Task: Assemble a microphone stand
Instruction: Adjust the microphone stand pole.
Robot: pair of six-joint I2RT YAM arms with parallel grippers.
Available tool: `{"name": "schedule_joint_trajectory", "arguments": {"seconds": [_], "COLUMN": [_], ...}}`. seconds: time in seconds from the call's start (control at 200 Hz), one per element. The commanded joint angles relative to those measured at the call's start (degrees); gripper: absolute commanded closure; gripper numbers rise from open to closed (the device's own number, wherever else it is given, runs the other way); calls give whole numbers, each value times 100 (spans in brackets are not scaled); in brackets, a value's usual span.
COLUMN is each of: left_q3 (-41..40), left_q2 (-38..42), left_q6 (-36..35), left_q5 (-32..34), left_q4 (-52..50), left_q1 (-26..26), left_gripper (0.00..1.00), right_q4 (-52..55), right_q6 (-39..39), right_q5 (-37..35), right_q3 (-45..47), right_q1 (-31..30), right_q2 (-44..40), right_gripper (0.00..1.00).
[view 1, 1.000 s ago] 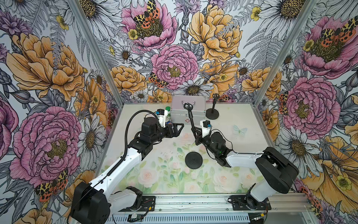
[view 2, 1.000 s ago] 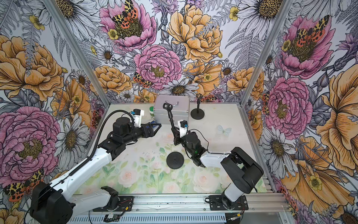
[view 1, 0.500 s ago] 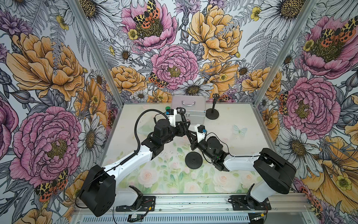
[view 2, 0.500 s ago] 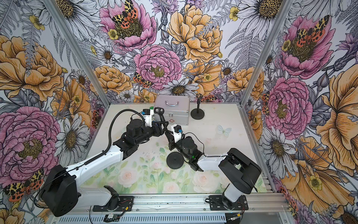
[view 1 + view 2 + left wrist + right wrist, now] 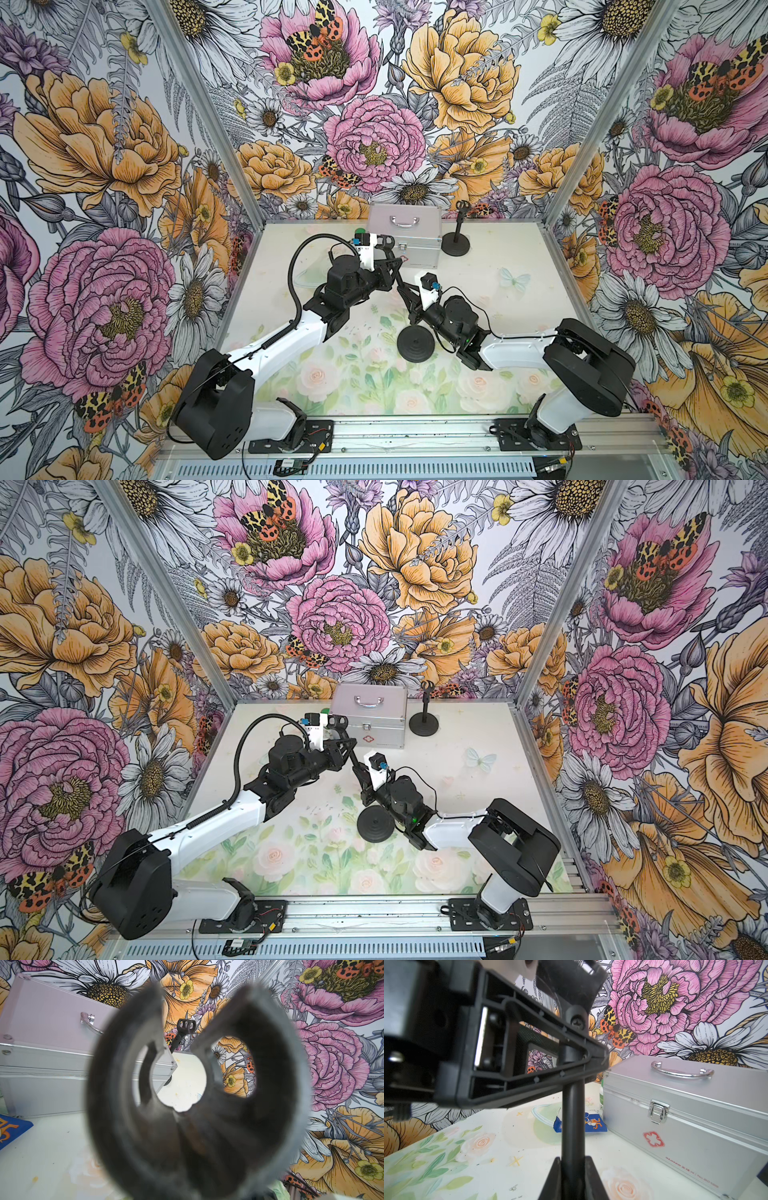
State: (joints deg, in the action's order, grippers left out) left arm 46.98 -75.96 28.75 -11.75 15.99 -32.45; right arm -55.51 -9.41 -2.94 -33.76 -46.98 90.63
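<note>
Since a second ago the left arm has moved a little further in. The left tool (image 5: 395, 262), then spread wide and clear of everything, has closed on the upper part of the thin black pole (image 5: 401, 277), and the pole has tipped from near upright to a slant. In the right wrist view an open-framed, ribbed black plastic finger (image 5: 529, 1087) of that tool lies across the smooth matte tube. The right tool (image 5: 409, 301) is clenched on the same pole lower down, its two wedge-shaped fingers (image 5: 550, 1180) flanking the tube and touching it. At the pole's top sits the U-shaped microphone clip (image 5: 385, 241); it fills the left wrist view as a blurred dark-grey cup with oval cut-outs. The round base (image 5: 415, 344), a flat black disc with a raised centre boss, lies on the desk (image 5: 519, 316) just beside the right arm's wrist. The pole's lower end is hidden by that arm. At the back of the floral-printed desk stands a smooth-sided aluminium case (image 5: 405, 249) with a chrome handle, and just beside it a second stand (image 5: 456, 248), complete and upright. A glossy blue packet (image 5: 593, 1124) lies by the case.
</note>
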Motion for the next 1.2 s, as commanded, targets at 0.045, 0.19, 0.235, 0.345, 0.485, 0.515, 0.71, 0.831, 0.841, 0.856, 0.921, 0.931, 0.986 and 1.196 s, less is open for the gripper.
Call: {"name": "schedule_joint_trajectory", "arguments": {"seconds": [0.045, 0.19, 0.235, 0.345, 0.485, 0.515, 0.71, 0.831, 0.841, 0.856, 0.921, 0.931, 0.986, 1.196], "left_q3": [-137, -126, -136, -110, -52, -36, 79, 62, 58, 49, -2, -15, -72, -262], "left_q2": [163, 101, 74, -77, -384, -452, -764, -768, -753, -730, -632, -620, -532, -404], "left_q6": [-655, -990, -1073, -1449, -1861, -1913, -2061, -2531, -2554, -2585, -2651, -2672, -2848, -2802], "left_q5": [-590, -1039, -1171, -1873, -2600, -2698, -3194, -3292, -3284, -3278, -3288, -3281, -3292, -3352], "left_q4": [501, 625, 664, 823, 840, 839, 819, 823, 819, 818, 823, 819, 819, 1213], "left_q1": [34, 59, 54, 49, -135, -164, -253, -424, -439, -450, -474, -469, -497, -524], "left_gripper": [88, 90, 90, 85, 85, 86, 88, 80, 80, 79, 79, 79, 78, 79], "right_q4": [206, 765, 1155, 1436, 1914, 2144, 2738, 3477, 3490, 3493, 3496, 3497, 3477, 2677], "right_q6": [415, 424, 450, 283, 17, 43, -148, 109, 102, 90, 5, 8, 46, -375], "right_q5": [1135, 3232, 3719, 4474, 5327, 5435, 5459, 5663, 5690, 5730, 5941, 5968, 5978, 5159], "right_q3": [232, 307, 221, 170, -188, -271, -381, -705, -727, -748, -824, -825, -792, -404], "right_q1": [520, 1169, 1309, 1618, 1894, 1927, 2219, 2262, 2263, 2269, 2311, 2313, 2317, 2375], "right_q2": [-639, -1110, -1224, -1486, -1718, -1785, -2307, -2160, -2125, -2085, -1883, -1865, -1811, -1910], "right_gripper": [64, 52, 51, 49, 47, 45, 43, 43, 43, 43, 44, 44, 44, 45]}}
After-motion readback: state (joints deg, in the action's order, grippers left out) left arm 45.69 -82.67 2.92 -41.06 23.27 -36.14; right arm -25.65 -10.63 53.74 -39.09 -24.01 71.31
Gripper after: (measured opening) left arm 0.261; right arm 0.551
